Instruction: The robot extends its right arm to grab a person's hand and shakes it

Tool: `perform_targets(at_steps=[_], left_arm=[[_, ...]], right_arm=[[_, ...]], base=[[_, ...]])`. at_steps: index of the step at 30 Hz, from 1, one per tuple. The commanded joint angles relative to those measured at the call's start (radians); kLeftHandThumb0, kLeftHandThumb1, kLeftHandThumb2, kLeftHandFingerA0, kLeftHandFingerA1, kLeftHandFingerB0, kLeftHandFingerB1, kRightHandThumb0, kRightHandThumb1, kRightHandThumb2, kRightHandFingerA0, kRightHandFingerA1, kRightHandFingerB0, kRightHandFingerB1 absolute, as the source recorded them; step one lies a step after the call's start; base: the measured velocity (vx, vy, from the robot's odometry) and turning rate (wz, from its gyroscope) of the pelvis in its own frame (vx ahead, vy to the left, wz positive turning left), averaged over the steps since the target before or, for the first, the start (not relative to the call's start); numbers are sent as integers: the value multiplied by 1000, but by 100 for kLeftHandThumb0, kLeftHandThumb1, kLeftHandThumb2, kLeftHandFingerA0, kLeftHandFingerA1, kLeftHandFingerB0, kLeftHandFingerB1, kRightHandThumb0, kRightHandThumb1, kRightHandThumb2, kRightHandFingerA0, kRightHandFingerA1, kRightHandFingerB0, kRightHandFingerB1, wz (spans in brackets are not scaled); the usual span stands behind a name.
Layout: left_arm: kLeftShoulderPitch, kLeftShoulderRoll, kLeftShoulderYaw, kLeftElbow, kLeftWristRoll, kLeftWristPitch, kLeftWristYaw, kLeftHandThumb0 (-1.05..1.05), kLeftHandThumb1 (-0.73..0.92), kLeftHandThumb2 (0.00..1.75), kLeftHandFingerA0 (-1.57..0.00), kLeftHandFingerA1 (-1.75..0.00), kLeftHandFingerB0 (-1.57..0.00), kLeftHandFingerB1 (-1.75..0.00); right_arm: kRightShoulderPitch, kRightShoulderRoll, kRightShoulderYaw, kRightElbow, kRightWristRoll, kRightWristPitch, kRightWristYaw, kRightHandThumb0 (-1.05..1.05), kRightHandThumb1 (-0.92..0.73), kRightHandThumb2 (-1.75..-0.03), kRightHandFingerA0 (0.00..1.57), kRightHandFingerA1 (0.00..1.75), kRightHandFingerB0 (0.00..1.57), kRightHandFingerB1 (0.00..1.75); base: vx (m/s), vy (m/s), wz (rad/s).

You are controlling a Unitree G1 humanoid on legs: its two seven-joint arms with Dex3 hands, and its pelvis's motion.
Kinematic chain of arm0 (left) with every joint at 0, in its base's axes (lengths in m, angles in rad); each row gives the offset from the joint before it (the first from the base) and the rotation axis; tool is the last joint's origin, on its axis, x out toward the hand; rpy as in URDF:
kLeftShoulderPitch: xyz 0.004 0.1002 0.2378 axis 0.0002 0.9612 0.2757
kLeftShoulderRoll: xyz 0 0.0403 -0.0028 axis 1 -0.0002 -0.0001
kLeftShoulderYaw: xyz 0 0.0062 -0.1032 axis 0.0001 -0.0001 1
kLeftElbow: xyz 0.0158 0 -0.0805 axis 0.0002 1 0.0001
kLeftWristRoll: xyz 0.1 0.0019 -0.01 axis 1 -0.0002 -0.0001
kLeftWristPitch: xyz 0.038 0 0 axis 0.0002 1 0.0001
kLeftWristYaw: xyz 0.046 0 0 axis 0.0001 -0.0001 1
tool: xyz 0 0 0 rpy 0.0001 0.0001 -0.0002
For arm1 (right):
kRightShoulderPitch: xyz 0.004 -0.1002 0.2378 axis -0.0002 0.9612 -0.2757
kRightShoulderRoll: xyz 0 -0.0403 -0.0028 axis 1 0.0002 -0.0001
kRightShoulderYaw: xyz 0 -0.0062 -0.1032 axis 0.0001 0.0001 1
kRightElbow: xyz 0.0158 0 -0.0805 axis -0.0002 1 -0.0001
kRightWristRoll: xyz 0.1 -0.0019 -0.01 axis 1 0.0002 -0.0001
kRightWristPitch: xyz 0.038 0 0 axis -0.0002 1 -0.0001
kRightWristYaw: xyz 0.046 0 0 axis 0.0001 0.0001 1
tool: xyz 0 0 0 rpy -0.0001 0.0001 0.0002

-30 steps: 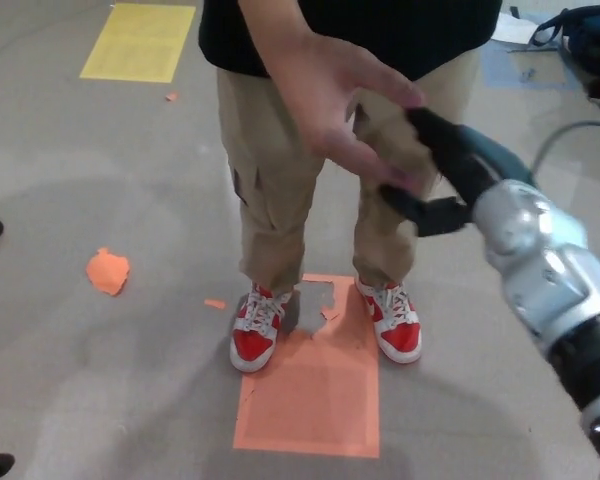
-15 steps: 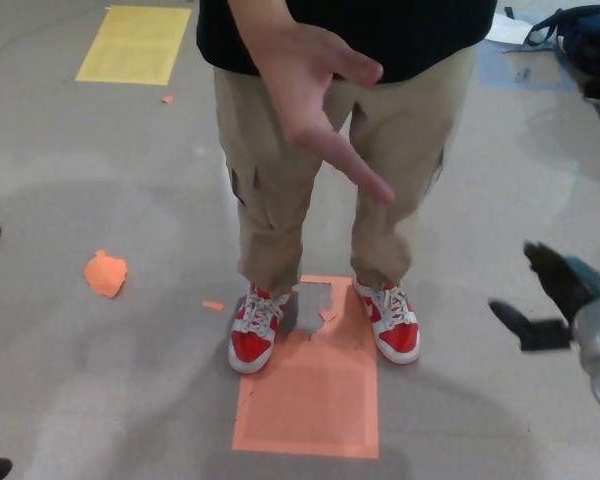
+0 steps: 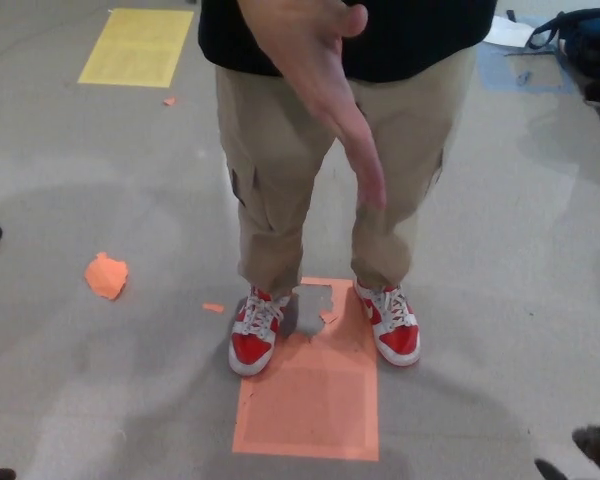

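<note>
Currently the person's hand (image 3: 320, 80) hangs in the upper middle of the head view, in front of a black shirt and tan trousers (image 3: 280, 190), palm side-on, fingers extended and pointing down and toward picture right. Its long axis runs from the wrist at the top edge diagonally down to the fingertips over the right-hand thigh.

Right hand (image 3: 585, 455): only dark tips show at the bottom right corner of the frame, low over the floor (image 3: 100, 380). It is wide open. It holds nothing that I can see. Left hand: only a dark fingertip shows at the bottom left corner.

Key relation: the person's hand lies up and toward picture left of the right hand, well apart, no contact. The right arm is the nearer one, and the one the task names. Judgement: no clasp is in place; a handshake from here would need the right hand to rise and reach forward toward the offered palm.

Floor notes: red-and-white shoes (image 3: 255, 335) stand at the top edge of an orange floor mark (image 3: 310, 400); a yellow rectangle (image 3: 135, 45) far left.
</note>
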Motion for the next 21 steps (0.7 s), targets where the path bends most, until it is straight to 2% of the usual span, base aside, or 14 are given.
perform_targets(at_steps=[1, 5, 8, 9, 10, 11, 12, 14, 15, 19, 20, 21], left_arm=[[-9, 5, 4, 1, 7, -4, 11, -78, 80, 110, 0, -21, 0, -21], [-13, 12, 4, 3, 7, 3, 0, -77, 79, 110, 0, -22, 0, -20], [1, 7, 14, 4, -3, 2, 4, -72, 75, 108, 0, -26, -2, -24], [3, 5, 17, 4, -4, 2, 5, -76, 74, 94, -2, -18, 0, -18], [5, 4, 19, 5, -6, 1, -5, -68, 92, 70, 0, -15, 0, -16], [7, 5, 17, 6, -4, -5, -10, -68, 92, 70, 0, -15, 0, -16], [10, 7, 13, 8, 2, -8, -8, -75, 78, 110, 0, -23, 0, -22], [11, 9, 5, 5, 12, -8, 0, -77, 80, 110, 0, -22, 0, -21], [12, 9, 6, 4, 11, -6, 3, -74, 77, 109, 0, -24, 0, -23], [11, 10, 6, 6, 9, -2, -5, -75, 78, 110, 0, -23, 0, -21], [13, 12, 8, 6, 5, -16, -18, -67, 92, 72, 0, -14, 0, -13], [16, 12, 7, 7, 6, -17, -16, -76, 79, 110, 0, -23, 0, -21]], right_arm=[[-10, -18, -35, 30, 58, -40, 34, -80, -71, -100, 0, 19, 0, 9], [-11, -30, -3, 50, 26, -20, 80, -84, -79, -107, 0, 13, 0, 7], [2, -42, 32, 62, 5, -26, 115, -80, -79, -110, 0, 16, 0, 12], [5, -47, 39, 64, 4, -32, 128, -79, -74, -94, 0, 7, 0, 4], [6, -51, 46, 66, 6, -30, 138, -83, -80, -110, 0, 13, 0, 10], [6, -53, 50, 67, 7, -25, 143, -83, -80, -110, 0, 13, 0, 10], [11, -53, 47, 67, 16, -27, 143, -86, -82, -109, 0, 10, 0, 7], [13, -55, 41, 67, 29, -30, 145, -88, -82, -108, 0, 7, 0, 5], [13, -57, 42, 67, 29, -34, 156, -78, -79, -110, 0, 16, 1, 18], [10, -60, 46, 68, 27, -39, 167, -82, -79, -108, 0, 11, 0, 11], [11, -61, 50, 68, 23, -41, 167, -83, -79, -108, 0, 11, 0, 10], [15, -60, 53, 68, 20, -43, 167, -84, -80, -109, 0, 10, 0, 10]], base=[[0, 0, 0], [0, 0, 0], [0, 0, 0], [0, 0, 0], [0, 0, 0], [0, 0, 0], [0, 0, 0], [0, 0, 0], [0, 0, 0], [0, 0, 0], [0, 0, 0], [0, 0, 0]])
